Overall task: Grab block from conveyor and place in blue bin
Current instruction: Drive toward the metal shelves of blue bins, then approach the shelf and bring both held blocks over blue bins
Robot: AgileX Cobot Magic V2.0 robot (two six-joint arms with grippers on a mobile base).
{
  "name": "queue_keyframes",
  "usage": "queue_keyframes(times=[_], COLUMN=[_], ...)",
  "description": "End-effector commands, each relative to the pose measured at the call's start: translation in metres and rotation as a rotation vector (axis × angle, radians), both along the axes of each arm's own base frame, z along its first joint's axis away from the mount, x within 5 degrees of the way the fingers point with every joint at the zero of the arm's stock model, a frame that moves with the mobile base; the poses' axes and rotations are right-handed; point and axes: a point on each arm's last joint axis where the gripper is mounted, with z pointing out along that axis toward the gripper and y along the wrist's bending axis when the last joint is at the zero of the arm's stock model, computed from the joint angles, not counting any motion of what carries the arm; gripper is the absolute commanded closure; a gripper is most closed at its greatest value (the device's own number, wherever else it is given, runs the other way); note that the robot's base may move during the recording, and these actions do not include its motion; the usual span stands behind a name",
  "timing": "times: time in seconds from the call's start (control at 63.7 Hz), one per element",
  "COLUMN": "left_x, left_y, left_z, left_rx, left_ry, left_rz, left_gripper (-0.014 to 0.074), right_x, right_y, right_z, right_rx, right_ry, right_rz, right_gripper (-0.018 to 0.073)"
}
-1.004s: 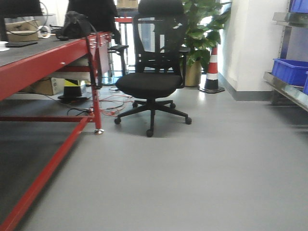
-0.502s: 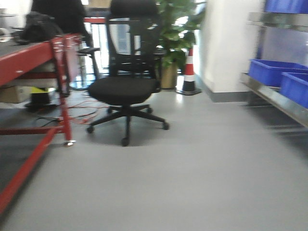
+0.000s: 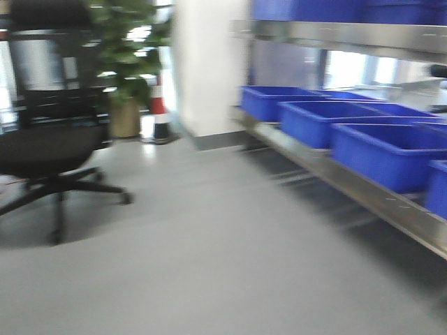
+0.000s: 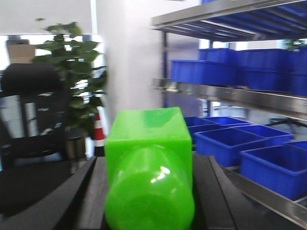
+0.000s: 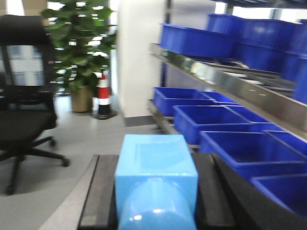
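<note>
At the far left a black office chair [image 3: 49, 150] with a mesh back and a padded seat stands on the smooth grey floor [image 3: 209, 265]. Beyond it are a leafy potted plant [image 3: 126, 63] and a red-and-white striped traffic cone [image 3: 160, 112], then a plain white pillar [image 3: 209, 63]. To the right a brushed-metal shelf [image 3: 363, 197] carries a row of rectangular, open-topped blue bins [image 3: 391, 150] of smooth plastic, receding toward the pillar; the whole front view is blurred. The left gripper [image 4: 149, 191] has its flat dark jaws pinching a glossy green block [image 4: 148, 139], square-faced at the far end and rounded into a dome at the near end, held in the air with the bins to its right. The right gripper [image 5: 156, 191] likewise pinches a light blue block [image 5: 156, 158] of the same cube-and-dome shape, also in the air, with the lower bins close on its right.
</note>
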Motion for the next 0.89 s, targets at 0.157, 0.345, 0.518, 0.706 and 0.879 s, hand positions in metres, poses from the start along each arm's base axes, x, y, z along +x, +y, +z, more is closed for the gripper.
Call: queue_keyframes(times=[0.157, 0.345, 0.518, 0.706, 0.879], left_x=[-0.0006, -0.0006, -0.0006, -0.0006, -0.0006], left_y=[0.0001, 0.0001, 0.0001, 0.0001, 0.0001], left_z=[0.0008, 0.0008, 0.0008, 0.0008, 0.0008], left_rx=[-0.010, -0.010, -0.010, -0.010, -0.010], left_ry=[-0.014, -0.014, -0.014, -0.014, -0.014], left_rz=[0.000, 0.000, 0.000, 0.000, 0.000], left_gripper=[0.0707, 0.0707, 0.0707, 0.0707, 0.0707], right_x=[-0.0020, -0.0020, -0.0020, -0.0020, -0.0020], right_y=[-0.0007, -0.0007, -0.0007, -0.0007, -0.0007], right_z=[0.0038, 0.0038, 0.0038, 0.0038, 0.0038], right_rx=[-0.003, -0.003, -0.003, -0.003, -0.003], right_ry=[-0.028, -0.028, -0.028, -0.028, -0.028], right_rz=[-0.004, -0.004, -0.004, -0.004, -0.004], right_gripper=[0.0721, 0.0721, 0.0721, 0.0721, 0.0721])
